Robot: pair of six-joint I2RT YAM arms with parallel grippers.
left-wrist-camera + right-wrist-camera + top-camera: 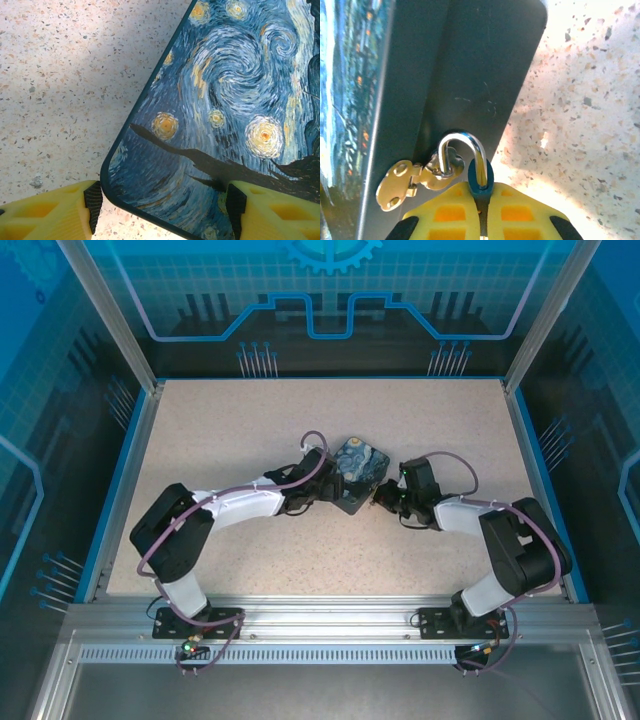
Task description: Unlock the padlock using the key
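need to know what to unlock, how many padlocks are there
1: the padlock is hooked through the hasp on the box, held in the right pincer. Others could be hidden behind the box.

Starry Night box [357, 469] on speckled table [240, 430]

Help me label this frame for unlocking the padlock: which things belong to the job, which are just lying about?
Job: padlock, clamped in the right gripper; hasp it hangs through; Starry Night box, left gripper straddling its corner.
Not the job: speckled table; blue enclosure walls.
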